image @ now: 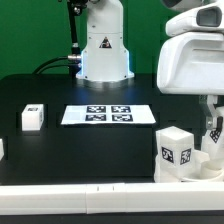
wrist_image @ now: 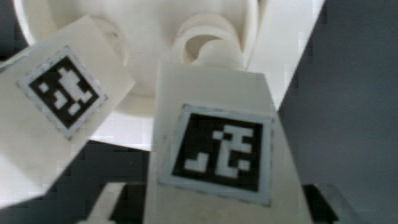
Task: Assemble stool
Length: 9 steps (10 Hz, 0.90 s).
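My gripper is clamped on a leg, the jaws about half open, one at each side of its tagged face. I judge I'm fitting this leg to the seat; a second leg stands just beside it. The next move needs the leg's far end lined up, then pressed home. In the exterior view the seat sits at four o'clock from the marker board, and a spare leg at nine.

Tight at the exterior view's right, open through the middle.
The black table lies free around the flat marker board, with a lone leg toward the exterior view's left and the robot base behind. The gripper, clamped on a tagged leg, has an upright leg just beside it, over the seat.
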### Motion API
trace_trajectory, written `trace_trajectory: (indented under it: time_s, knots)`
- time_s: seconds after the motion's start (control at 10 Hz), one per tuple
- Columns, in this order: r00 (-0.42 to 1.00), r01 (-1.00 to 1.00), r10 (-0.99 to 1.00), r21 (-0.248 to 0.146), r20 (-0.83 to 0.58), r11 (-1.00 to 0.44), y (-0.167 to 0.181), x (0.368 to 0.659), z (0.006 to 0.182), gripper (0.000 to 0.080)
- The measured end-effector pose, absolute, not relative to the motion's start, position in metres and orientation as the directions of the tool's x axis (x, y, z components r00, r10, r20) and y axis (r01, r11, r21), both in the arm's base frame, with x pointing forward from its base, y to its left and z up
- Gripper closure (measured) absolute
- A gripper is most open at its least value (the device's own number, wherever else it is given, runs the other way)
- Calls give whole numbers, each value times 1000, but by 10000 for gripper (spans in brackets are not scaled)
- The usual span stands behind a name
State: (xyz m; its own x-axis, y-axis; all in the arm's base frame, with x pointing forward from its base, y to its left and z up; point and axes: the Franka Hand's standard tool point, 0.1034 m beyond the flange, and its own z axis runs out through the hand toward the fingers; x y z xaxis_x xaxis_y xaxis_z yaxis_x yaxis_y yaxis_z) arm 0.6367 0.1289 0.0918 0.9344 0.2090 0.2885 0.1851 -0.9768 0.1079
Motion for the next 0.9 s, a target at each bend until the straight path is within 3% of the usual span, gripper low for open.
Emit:
trace_trajectory:
  time_s: [0.9]
  knots:
    - [921,195,223,117,319,-974,130,632,80,476]
